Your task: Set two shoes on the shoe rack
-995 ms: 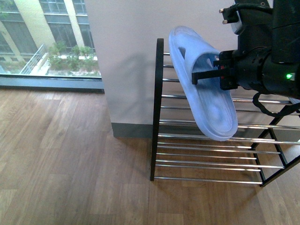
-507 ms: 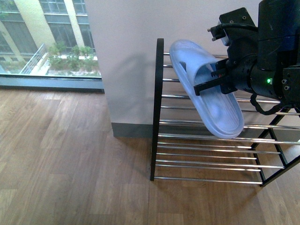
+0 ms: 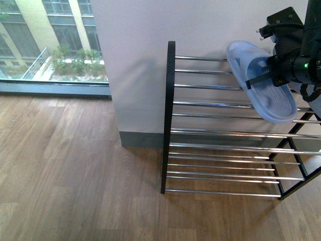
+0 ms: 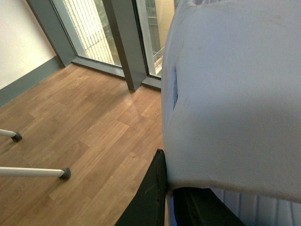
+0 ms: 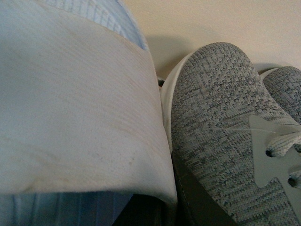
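Observation:
In the front view my right gripper [image 3: 261, 78] is shut on the strap of a light blue slipper [image 3: 271, 95], held tilted over the upper bars of the black shoe rack [image 3: 170, 115] at its right end. In the right wrist view the gripper [image 5: 164, 207] clamps the slipper's strap [image 5: 70, 117], right beside a grey knit sneaker [image 5: 221, 122]; a second grey sneaker [image 5: 282, 84] lies just beyond it. In the left wrist view my left gripper [image 4: 167, 183] is shut on the strap of another light blue slipper [image 4: 235, 94], above wooden floor. The left arm is out of the front view.
A white wall [image 3: 140, 75] with a grey skirting stands behind the rack. A floor-height window [image 3: 50, 45] is at the left. Wooden floor [image 3: 75, 175] spreads in front. White legs with black feet [image 4: 63, 173] show on the floor in the left wrist view.
My right gripper has carried the slipper to the right and farther back, from the rack's left part to over its right end.

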### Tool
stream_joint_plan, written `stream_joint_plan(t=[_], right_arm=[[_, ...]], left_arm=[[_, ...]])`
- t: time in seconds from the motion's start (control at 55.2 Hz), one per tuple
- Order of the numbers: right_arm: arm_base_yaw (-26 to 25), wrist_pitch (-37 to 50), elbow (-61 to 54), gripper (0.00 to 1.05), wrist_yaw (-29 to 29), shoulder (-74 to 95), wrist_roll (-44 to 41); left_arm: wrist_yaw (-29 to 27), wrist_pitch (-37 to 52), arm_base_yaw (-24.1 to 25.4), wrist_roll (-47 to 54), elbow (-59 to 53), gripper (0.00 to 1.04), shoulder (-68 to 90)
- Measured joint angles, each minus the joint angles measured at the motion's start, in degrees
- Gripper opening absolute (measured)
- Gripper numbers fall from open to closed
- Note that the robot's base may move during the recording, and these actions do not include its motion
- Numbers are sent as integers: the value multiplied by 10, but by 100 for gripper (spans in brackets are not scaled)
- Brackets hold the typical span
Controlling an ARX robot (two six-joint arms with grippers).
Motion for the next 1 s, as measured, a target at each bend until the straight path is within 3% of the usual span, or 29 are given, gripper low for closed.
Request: stream_joint_plan(t=[0.326,0.615,0.814,0.869,0.995], right_arm=[[-3,-11,1,2,-17,-4,11],[-2,-38,-42,55,-36,-65,61],[-11,-153,-92,91,-93,-188,103],[-19,-163,-107,97,-100,-217,104],[-57,-151,-159,95,-107,-304,81]], left_arm=[[0,0,0,0,0,2,0],[0,0,0,0,0,2,0],[0,0,0,0,0,2,0],[0,0,0,0,0,2,0],[0,0,0,0,0,2,0]])
